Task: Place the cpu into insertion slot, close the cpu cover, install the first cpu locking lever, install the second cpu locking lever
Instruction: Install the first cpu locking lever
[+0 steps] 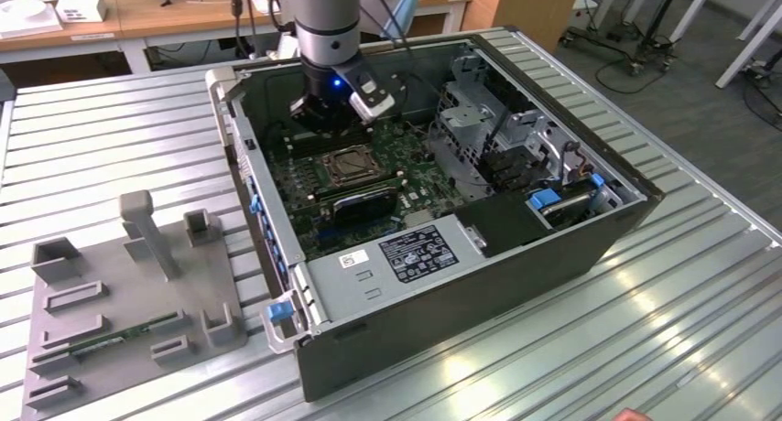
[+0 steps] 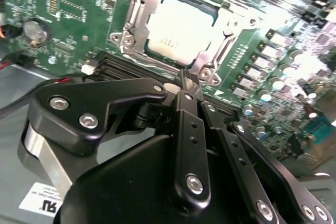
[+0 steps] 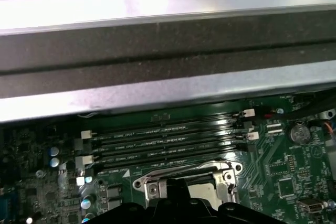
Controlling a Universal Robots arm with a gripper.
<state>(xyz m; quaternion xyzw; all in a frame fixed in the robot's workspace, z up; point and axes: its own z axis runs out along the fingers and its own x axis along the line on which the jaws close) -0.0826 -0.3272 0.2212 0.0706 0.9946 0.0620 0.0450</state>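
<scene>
Looking through the exterior view, I see my gripper (image 1: pixel 330 110) hanging inside the open computer case (image 1: pixel 611 224), just beyond the insertion slot (image 1: pixel 348 167) on the green motherboard (image 1: pixel 404 146). Switching to the second wrist view, the fingers (image 2: pixel 187 129) are pressed together with nothing between them, their tip just short of the cpu cover (image 2: pixel 137 17), which lies flat around the pale cpu (image 2: pixel 181 27) seated in the slot. Through the first wrist view, the cover's edge (image 3: pixel 184 177) sits beside the long black memory slots (image 3: pixel 168 142).
</scene>
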